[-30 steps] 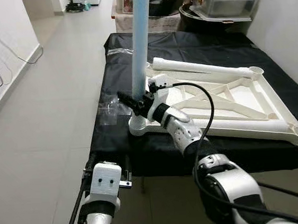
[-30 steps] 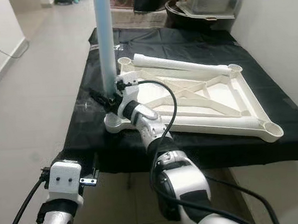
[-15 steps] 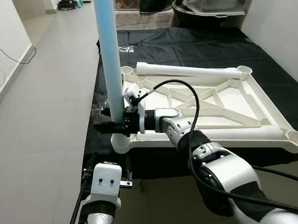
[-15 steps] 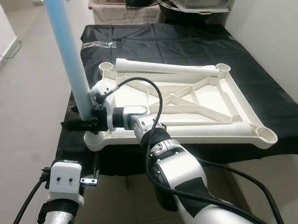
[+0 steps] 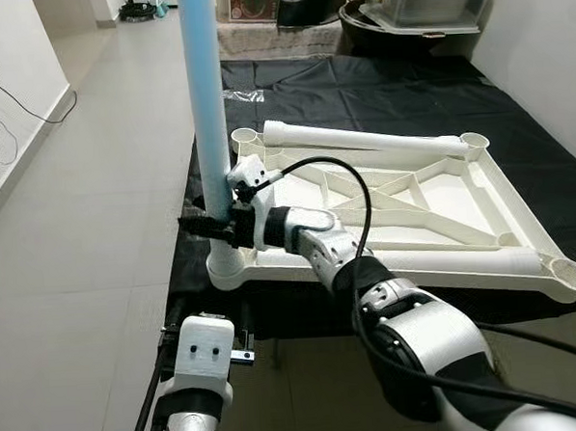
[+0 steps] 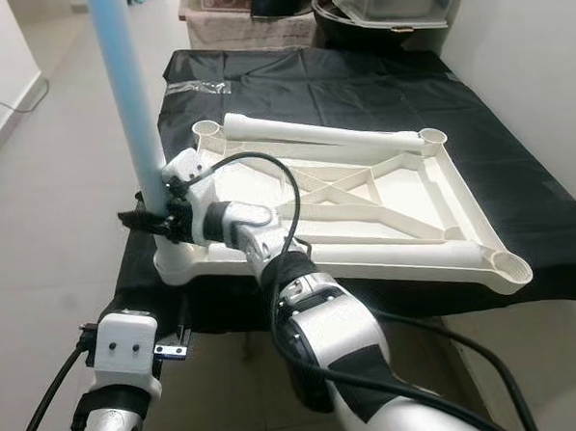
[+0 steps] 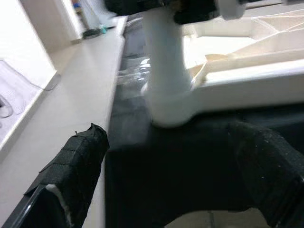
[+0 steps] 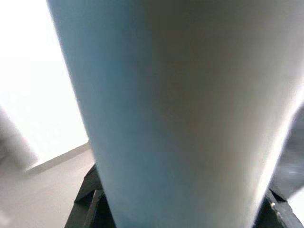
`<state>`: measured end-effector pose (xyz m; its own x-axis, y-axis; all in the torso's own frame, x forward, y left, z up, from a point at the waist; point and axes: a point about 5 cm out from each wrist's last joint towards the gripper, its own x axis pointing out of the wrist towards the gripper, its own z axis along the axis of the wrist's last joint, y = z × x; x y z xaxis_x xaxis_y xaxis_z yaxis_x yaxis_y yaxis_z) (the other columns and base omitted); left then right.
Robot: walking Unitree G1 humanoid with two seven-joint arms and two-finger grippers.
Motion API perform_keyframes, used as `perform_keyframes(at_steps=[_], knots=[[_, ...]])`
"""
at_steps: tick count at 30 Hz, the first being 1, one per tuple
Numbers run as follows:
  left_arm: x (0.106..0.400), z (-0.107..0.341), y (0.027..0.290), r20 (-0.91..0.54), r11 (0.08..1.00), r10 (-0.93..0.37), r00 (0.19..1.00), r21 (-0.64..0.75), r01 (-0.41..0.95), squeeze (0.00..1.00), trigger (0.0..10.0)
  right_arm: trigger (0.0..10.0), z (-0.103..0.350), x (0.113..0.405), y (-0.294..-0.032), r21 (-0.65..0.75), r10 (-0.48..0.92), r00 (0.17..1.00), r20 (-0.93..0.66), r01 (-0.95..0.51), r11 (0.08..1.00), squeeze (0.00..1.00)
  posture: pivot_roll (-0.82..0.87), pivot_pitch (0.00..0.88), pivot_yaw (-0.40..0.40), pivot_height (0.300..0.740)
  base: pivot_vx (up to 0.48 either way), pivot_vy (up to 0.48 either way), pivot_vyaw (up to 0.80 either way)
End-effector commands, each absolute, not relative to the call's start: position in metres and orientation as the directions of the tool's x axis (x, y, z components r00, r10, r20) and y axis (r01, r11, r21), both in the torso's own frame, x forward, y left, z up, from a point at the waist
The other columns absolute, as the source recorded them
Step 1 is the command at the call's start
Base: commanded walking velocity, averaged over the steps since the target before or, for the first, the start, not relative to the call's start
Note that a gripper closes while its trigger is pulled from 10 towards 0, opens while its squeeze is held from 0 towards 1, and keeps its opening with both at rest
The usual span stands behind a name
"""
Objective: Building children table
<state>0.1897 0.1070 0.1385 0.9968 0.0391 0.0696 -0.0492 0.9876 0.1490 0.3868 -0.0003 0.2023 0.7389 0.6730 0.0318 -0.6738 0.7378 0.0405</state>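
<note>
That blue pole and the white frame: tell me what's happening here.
The robot is putting together a small table. The white tabletop lies upside down on a black cloth. The right gripper is shut on a light blue leg, which stands upright in the near left corner socket. The left gripper hangs low below the table's edge, fingers apart, holding nothing.

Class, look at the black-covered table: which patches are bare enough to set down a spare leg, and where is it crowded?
Bare black cloth lies beyond the white tabletop frame, up to the bins, and along its right edge. The near-left corner is crowded: the right hand grips the blue leg standing in the corner socket, clear plastic alongside.
</note>
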Motion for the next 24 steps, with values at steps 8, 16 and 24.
perform_keyframes(at_steps=[8,16,24], knots=[[0.188,0.141,0.101,0.075,0.992,0.032,0.997,0.117,-0.040,0.00,10.0,0.0,0.182,0.400,-0.065,0.197,0.015,1.000,-0.024,-0.010,0.980,0.00,0.14,0.099,-0.072,0.740,0.000,0.000,0.00],[0.189,0.140,0.102,0.074,0.992,0.030,0.997,0.121,-0.039,0.00,10.0,10.0,0.175,0.392,-0.050,0.228,0.045,0.999,-0.018,-0.040,0.973,1.00,0.13,0.086,-0.072,0.740,0.000,0.000,0.00],[0.189,0.138,0.102,0.070,0.992,0.030,0.997,0.121,-0.038,0.00,10.0,10.0,0.191,0.389,-0.029,0.263,0.295,0.947,0.131,-0.320,0.910,0.00,0.13,0.083,-0.068,0.740,0.000,0.000,0.00]])
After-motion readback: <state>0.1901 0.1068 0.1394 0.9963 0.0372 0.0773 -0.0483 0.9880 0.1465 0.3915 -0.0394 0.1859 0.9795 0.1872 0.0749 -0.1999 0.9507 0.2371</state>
